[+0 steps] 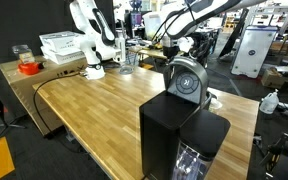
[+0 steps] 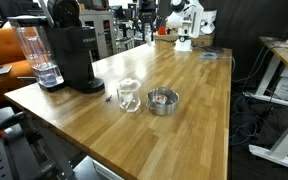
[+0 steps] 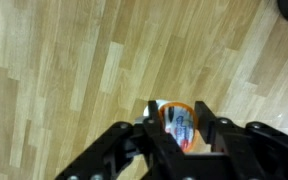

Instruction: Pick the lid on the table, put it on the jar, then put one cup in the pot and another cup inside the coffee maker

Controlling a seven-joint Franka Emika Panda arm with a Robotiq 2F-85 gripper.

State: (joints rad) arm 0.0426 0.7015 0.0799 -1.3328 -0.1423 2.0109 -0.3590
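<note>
wrist view: jaws pointing down at wooden table, straddling orange-rimmed cup.

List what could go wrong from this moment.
The orange-rimmed item sits between the fingers of the gripper and is mostly hidden, so an off-centre grip might let it slip. The glass jar and the metal pot stand close together, so lowering something at one could bump the other.
</note>
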